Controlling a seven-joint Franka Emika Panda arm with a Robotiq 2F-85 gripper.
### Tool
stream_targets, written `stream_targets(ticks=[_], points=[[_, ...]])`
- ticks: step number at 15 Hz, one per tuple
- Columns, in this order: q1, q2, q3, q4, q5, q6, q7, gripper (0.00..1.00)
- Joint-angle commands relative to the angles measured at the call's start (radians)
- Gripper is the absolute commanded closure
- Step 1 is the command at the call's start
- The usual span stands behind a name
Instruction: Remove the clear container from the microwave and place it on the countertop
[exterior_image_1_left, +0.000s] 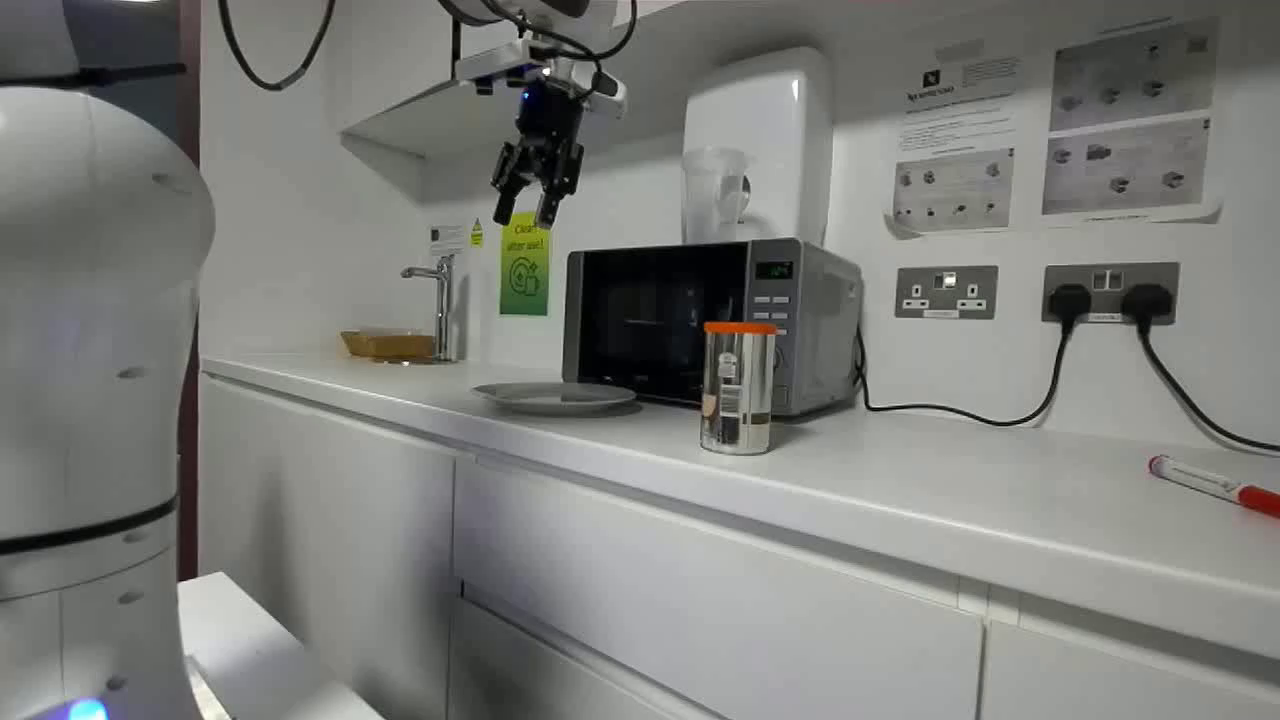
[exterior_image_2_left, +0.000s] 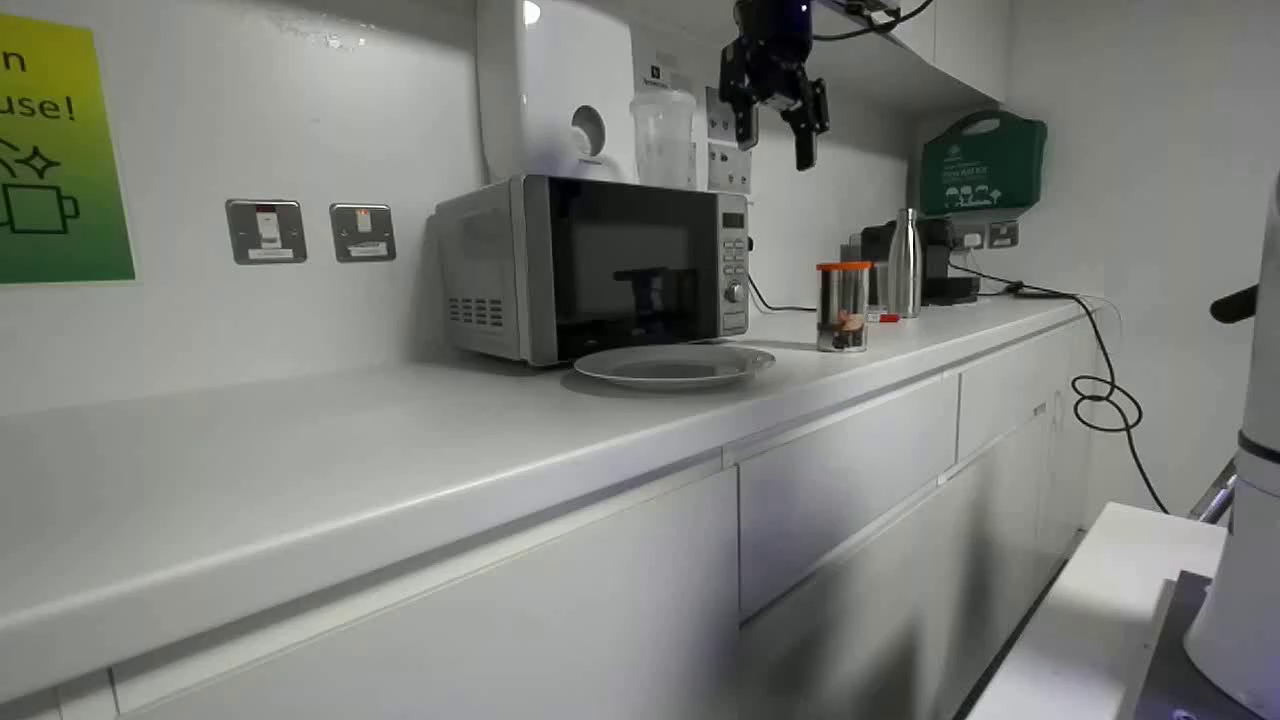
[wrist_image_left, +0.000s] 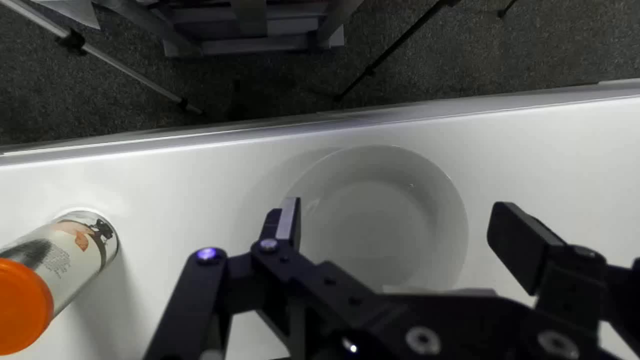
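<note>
A black two-fingered gripper (exterior_image_1_left: 524, 210) hangs with its fingers spread wide above a round pale-grey plate (wrist_image_left: 380, 215), which the wrist view frames between the fingertips. Only that view looks past the fingers, over the front edge of the long, smooth white countertop (wrist_image_left: 190, 200), to dark grey carpet (wrist_image_left: 500, 55) below. Left of the fingers in that view stands a shiny cylindrical jar (wrist_image_left: 65, 260) with an orange lid, its printed label in sight, its contents impossible to make out; a stretch of countertop parts it from the plate. Behind the fingers, set back from the edge, a boxy silver-grey microwave (exterior_image_1_left: 690, 300) stands with its dark glass door closed. Upright on its top, in both exterior views, rests the see-through, colourless plastic tumbler (exterior_image_1_left: 712, 195), a gap separating it from the fingers; whether it holds anything cannot be told. Farthest from the fingers, in an exterior view, a shallow amber-brown dish (exterior_image_1_left: 392, 346) sits by a chrome tap (exterior_image_1_left: 443, 305); in an exterior view, too, a silver metal bottle (exterior_image_2_left: 905, 265) stands beyond the jar.
</note>
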Motion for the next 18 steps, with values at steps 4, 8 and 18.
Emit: stream_targets(ticks=[4,8,18], points=[[-0.016,0.007,0.005,0.0,-0.014,0.025,-0.032,0.0],[-0.028,0.052,-0.008,0.033,-0.07,0.114,-0.105,0.0],[-0.01,0.197,-0.03,0.241,-0.17,0.265,-0.374,0.0]])
